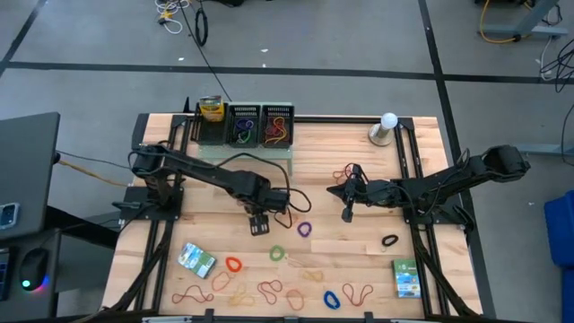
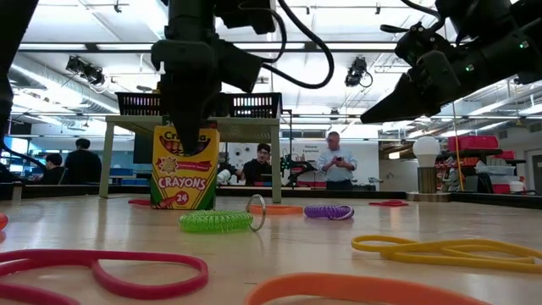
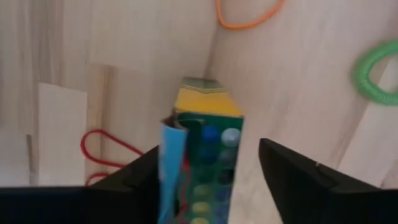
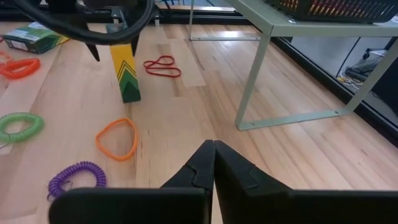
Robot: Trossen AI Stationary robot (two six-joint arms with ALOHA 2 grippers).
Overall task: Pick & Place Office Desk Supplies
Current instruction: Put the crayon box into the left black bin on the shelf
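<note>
while the left end effector (image 3: 205,168) gapes around the upright crayon box (image 2: 183,168) (crayons inside) — right end effector (image 4: 213,163) closed.

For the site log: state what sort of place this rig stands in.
Probably an open lab or office workspace: people at desks behind the wooden table, ceiling strip lights, and cables across a grey floor.

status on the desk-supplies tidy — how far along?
Early stage. Done: two mesh trays on the shelf already hold some bands. In hand: the left gripper stands open around an upright crayon box on the table, not gripping it. The right gripper hangs shut and empty mid-table. Left: many loose rubber bands and two flat packets along the near edge.
</note>
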